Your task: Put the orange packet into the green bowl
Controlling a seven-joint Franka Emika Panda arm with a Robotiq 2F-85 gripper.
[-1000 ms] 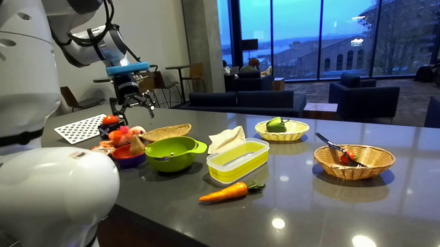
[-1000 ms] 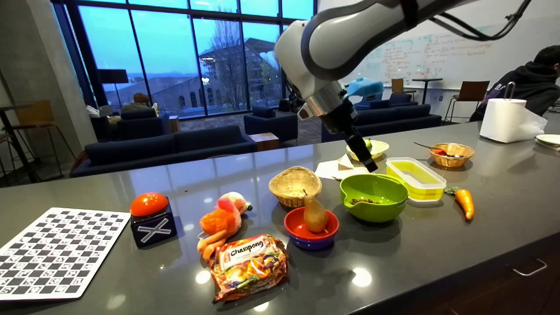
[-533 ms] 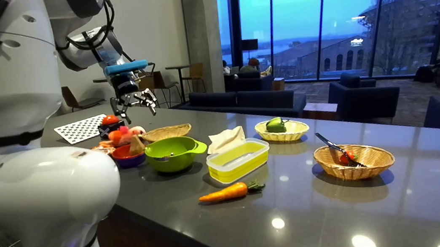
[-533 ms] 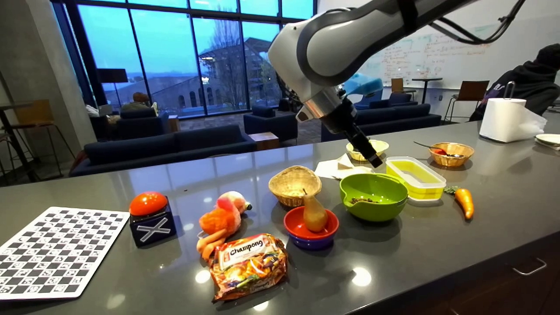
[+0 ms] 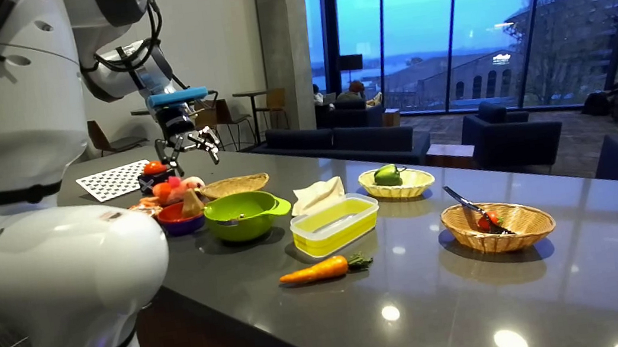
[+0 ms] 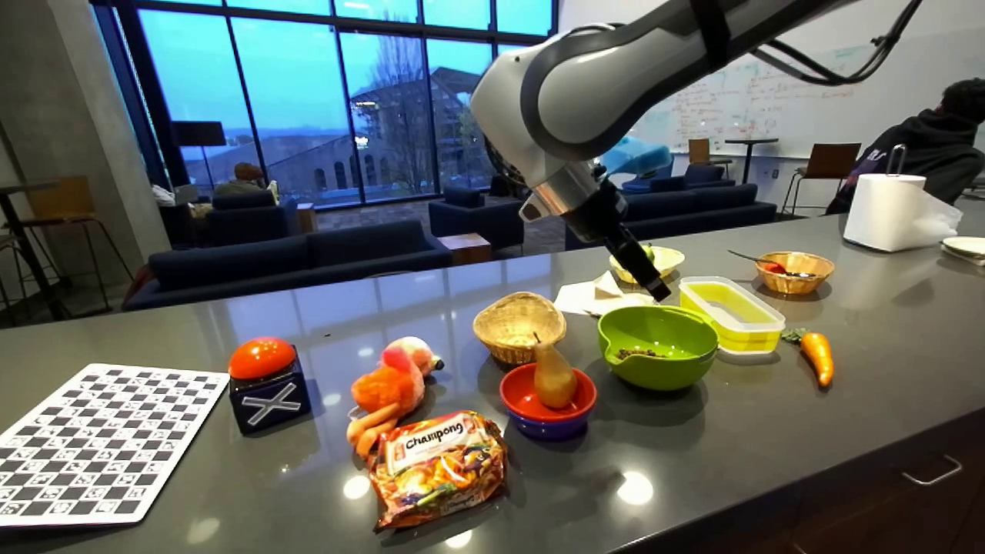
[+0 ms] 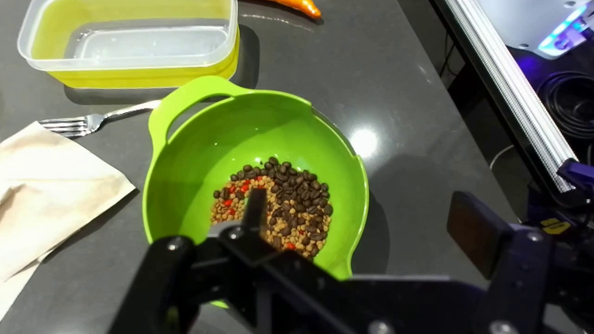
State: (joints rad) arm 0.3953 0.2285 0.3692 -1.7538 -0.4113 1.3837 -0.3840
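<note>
Reaching is probably the step, with grabbing next: the black metal gripper [image 7: 366, 221] is hanging empty, spread wide, near the round lime-green bowl [image 6: 668, 368]. The shiny orange packet [image 6: 440, 471] is lying on the grey counter [image 6: 769, 415]. A fluffy orange toy [image 6: 388, 388] is sitting close, maybe touching; room is waiting toward the near edge [image 6: 773, 494].

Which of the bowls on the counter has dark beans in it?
The green bowl, next to the yellow container: the wrist view shows dark beans among tan and red bits inside it. The red bowl holds a pear instead.
</note>
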